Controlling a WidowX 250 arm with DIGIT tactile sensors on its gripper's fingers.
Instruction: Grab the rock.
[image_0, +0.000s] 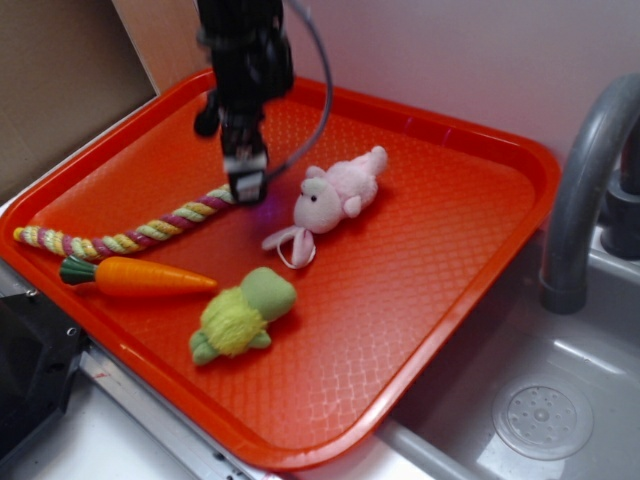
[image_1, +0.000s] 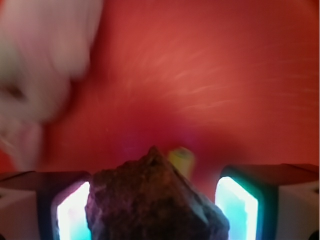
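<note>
Between the gripper (image_1: 155, 200) fingers (image_1: 237, 207) sat the rock (image_1: 152, 197), dark and lumpy; the left pad touched it, and so did the right pad, so it was held between them. Exterior view placed the gripper (image_0: 246, 185) low over the orange tray (image_0: 420, 290), at the rope toy (image_0: 120, 238) end. Just beside lay the pink plush (image_0: 335, 195); nearer the front edge, the carrot (image_0: 135, 275) and green plush (image_0: 240, 315).

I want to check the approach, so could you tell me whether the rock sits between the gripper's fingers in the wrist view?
Yes, the rock sits between the two lit fingers, touching the pads on both sides.
</note>
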